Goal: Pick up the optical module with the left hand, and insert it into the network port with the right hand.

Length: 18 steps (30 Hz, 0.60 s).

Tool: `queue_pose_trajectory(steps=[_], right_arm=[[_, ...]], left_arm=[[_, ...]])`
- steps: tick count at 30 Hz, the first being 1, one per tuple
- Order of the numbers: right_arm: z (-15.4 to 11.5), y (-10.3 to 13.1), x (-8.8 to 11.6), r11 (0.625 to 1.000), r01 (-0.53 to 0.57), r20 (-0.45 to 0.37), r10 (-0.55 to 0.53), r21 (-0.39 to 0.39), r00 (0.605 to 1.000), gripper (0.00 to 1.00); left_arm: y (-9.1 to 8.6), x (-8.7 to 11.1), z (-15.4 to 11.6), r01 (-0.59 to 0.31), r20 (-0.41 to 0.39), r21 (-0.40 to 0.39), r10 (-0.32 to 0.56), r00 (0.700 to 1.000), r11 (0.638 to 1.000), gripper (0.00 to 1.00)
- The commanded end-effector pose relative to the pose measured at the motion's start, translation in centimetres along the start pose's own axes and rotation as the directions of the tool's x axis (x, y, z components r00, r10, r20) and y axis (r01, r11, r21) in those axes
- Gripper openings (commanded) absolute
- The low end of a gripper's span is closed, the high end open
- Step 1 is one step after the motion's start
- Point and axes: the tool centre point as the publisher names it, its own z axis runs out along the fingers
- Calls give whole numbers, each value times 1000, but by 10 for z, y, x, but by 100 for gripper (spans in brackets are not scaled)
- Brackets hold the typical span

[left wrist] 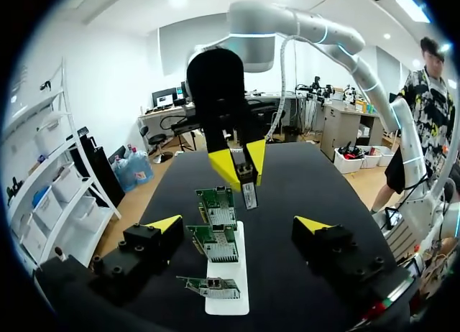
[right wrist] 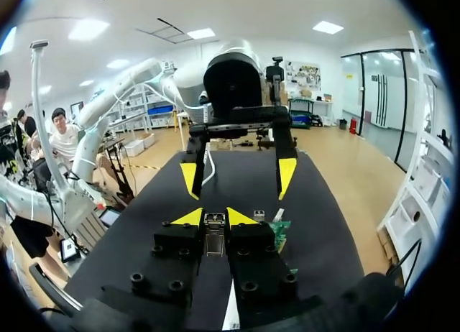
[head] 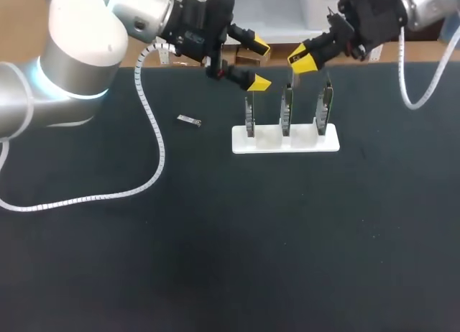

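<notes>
Evidently your right claw (head: 300, 57) grasped the optical module (right wrist: 214, 240), upper middle; left claw (head: 258, 64) released; insertion needed squaring to the network port (head: 287, 111).

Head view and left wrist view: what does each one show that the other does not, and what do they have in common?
Only the head view shows a loose module lying on the table, left of the white holder. Only the left wrist view shows plainly the optical module gripped between the right hand's yellow tips, close to the boards. Both show the holder with its three green boards, and the left hand open and empty.
</notes>
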Motion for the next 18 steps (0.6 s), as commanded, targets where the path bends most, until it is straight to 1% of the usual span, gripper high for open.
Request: queue_pose_trajectory(steps=[1,5,10,18], right_arm=[[-1,0,9,1000,2,18,-2,0,1000,0],[1,-3,16,1000,-2,22,2,-1,1000,0],[3,-7,18,1000,4,24,-4,-8,1000,0],[-1,-13,11,1000,25,1,-25,-17,1000,0]], left_arm=[[1,-1,0,1,-5,3,-1,1000,1000,100],[1,-1,0,1,-5,3,-1,1000,1000,100],[1,-1,0,1,-5,3,-1,1000,1000,100],[1,-1,0,1,-5,3,-1,1000,1000,100]])
